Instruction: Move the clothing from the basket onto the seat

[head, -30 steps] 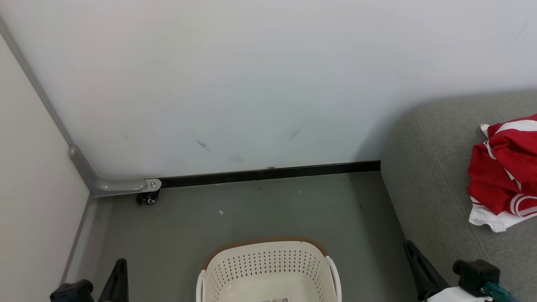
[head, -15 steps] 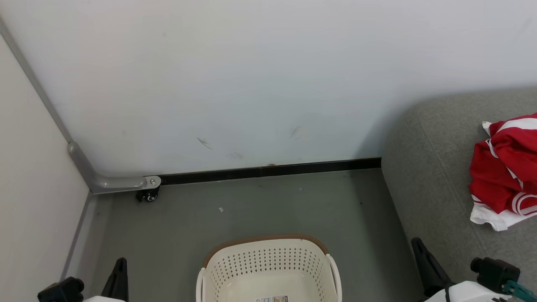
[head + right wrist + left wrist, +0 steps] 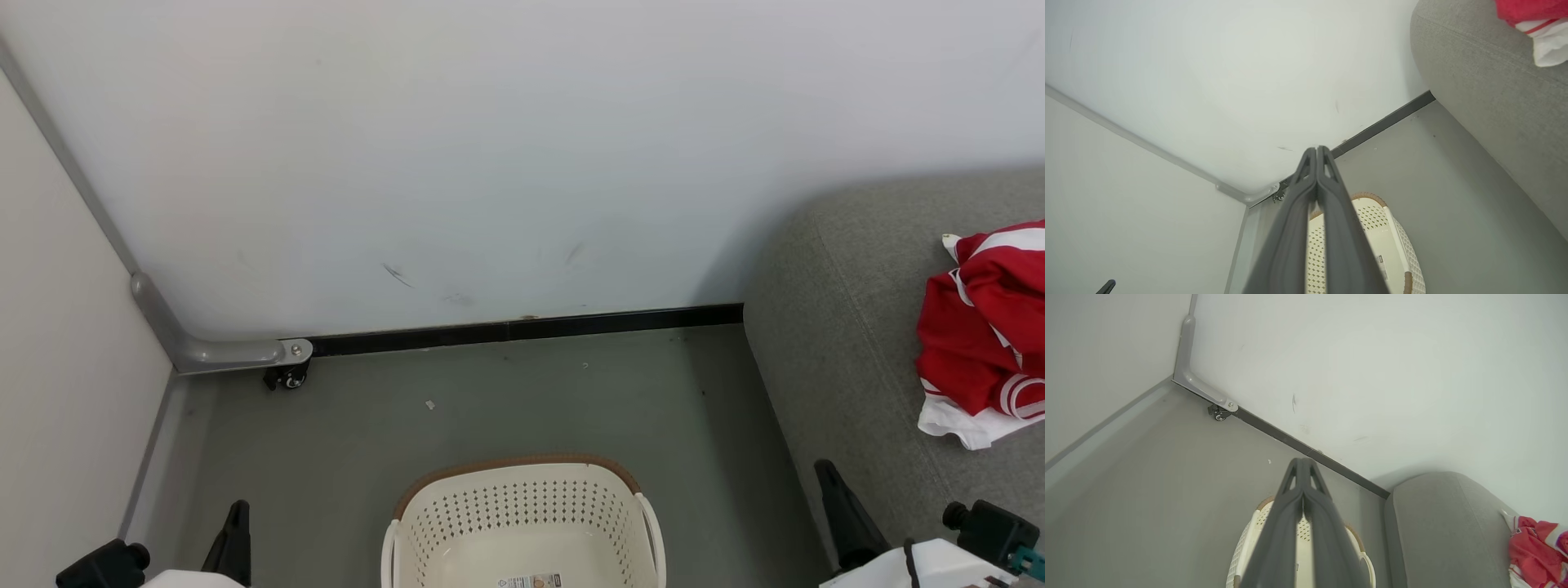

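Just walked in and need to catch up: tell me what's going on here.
A two-armed robot is shifting laundry. The red and white clothing lies bunched on the grey seat at the right. The basket stands on the floor; what shows of its inside is bare apart from a label. The left gripper and right gripper have their fingers shut on nothing. The job looks about done.

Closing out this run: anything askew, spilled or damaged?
Nothing serious. Dark scuffs mark the wall, and a small pale scrap lies on the floor. The basket stands upright; the clothing sits crumpled on the sofa seat.
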